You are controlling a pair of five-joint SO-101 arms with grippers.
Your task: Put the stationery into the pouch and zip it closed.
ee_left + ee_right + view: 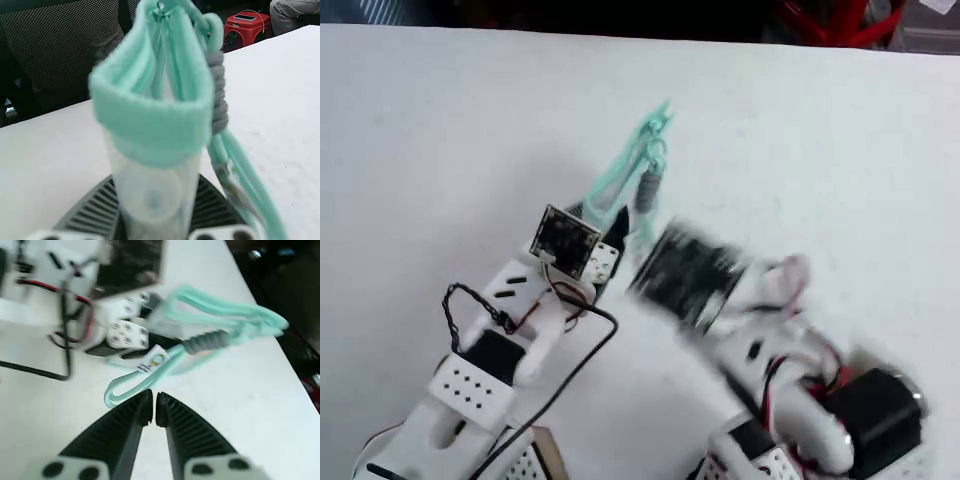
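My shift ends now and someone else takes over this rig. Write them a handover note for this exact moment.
Left tool: shut on the pouch, gripping its clear end, with the mint end pointing away from the arm.
Right tool: slightly open and empty, just short of the pouch's strap loop, above the table.
Done: the pouch is in hand. I cannot tell whether the stationery is inside; the clear part is blurred.
Left: confirm the contents, then check the zip, whose state is not readable. The empty tool would probably be the one to pull it.
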